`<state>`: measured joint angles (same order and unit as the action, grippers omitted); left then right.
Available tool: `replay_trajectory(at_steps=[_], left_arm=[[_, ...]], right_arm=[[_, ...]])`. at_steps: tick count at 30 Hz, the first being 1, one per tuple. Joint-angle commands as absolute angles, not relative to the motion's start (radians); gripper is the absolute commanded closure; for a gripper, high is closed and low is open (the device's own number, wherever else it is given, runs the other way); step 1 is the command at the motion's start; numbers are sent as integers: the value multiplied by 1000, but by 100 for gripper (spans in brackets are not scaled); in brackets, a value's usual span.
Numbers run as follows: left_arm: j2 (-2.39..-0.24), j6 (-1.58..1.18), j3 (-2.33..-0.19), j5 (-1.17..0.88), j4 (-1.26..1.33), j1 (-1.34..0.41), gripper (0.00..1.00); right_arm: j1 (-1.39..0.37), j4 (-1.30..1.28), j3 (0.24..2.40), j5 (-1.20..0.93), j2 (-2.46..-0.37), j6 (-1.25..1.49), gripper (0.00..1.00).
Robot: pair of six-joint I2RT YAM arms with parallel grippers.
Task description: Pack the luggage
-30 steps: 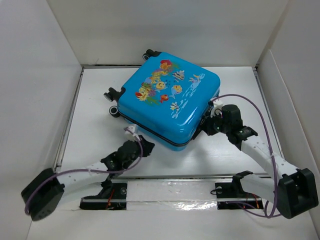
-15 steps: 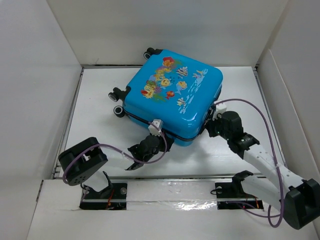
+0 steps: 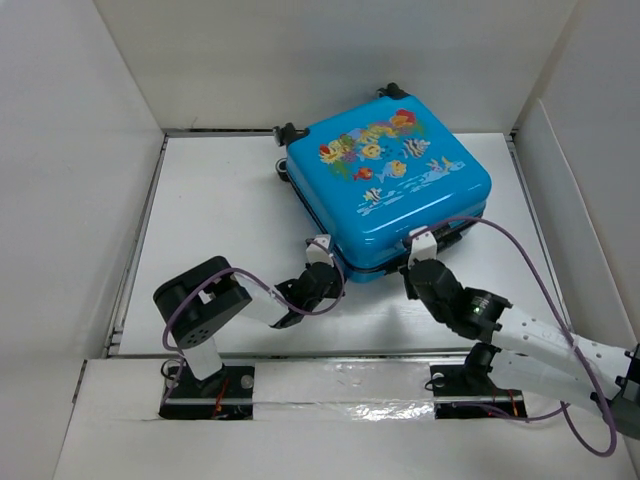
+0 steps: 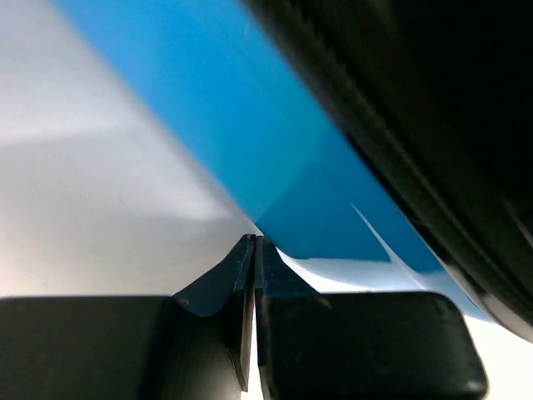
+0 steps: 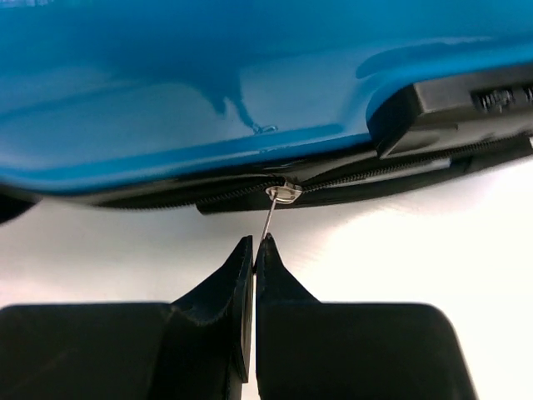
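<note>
The luggage (image 3: 390,190), a bright blue hard-shell suitcase with a fish print, lies flat and closed on the white table. My right gripper (image 3: 415,262) is at its near edge. In the right wrist view the gripper (image 5: 254,243) is shut on the thin metal zipper pull (image 5: 271,218), which hangs from the black zipper line under the blue shell (image 5: 208,83). My left gripper (image 3: 322,270) is at the suitcase's near left corner. In the left wrist view it (image 4: 254,242) is shut with nothing seen between its jaws, its tips at the blue shell (image 4: 250,125).
The black-and-white wheels (image 3: 290,133) point toward the back wall. A black handle block (image 5: 450,108) sits on the suitcase's edge right of the zipper pull. White walls (image 3: 80,150) enclose the table on three sides. The arm bases stand at the near edge.
The suitcase has turned and shifted right and toward the back. My left arm has swung in to its near left corner. My right gripper has moved slightly toward the near side.
</note>
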<state>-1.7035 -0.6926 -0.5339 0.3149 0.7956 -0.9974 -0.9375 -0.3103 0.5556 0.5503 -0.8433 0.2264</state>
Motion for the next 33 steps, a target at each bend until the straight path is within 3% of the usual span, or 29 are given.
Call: replay_trajectory(at_steps=[1,7,9,12,17,20,21,23,27,29,33], left_arm=[[-1663,-687,-687,242,1143,-999,100],[-1614,-712,-615,184,1173,-999,99],[-1582,-715,-583,170,1160,-999,88],[-1473,-713,-531,213,1093,-999,83],[-1309,-698,-543,221,914,-896,78],[-1240,-709,-560,204,858,-784,61],[-1233,-710,-595,165,810,-755,49],[-1238,-710,-644,137,756,-683,40],[-1301,-738,-797,72,688,-531,8],[-1400,-762,-872,2,680,-454,5],[-1659,-770,-1249,-178,522,-344,1]], right_arm=[[-1077,-253,572,199,-770,345,100],[-862,-227,507,163,-732,318,100],[-800,-170,468,143,-727,325,100],[-648,-155,420,123,-704,344,100],[-568,-222,396,212,-511,376,100],[-545,-255,393,264,-414,390,100],[-545,-253,397,276,-411,387,100],[-545,-224,403,247,-461,356,100],[-576,-193,425,91,-581,336,100],[-607,-209,422,112,-566,348,100],[-630,-256,414,129,-444,351,100]])
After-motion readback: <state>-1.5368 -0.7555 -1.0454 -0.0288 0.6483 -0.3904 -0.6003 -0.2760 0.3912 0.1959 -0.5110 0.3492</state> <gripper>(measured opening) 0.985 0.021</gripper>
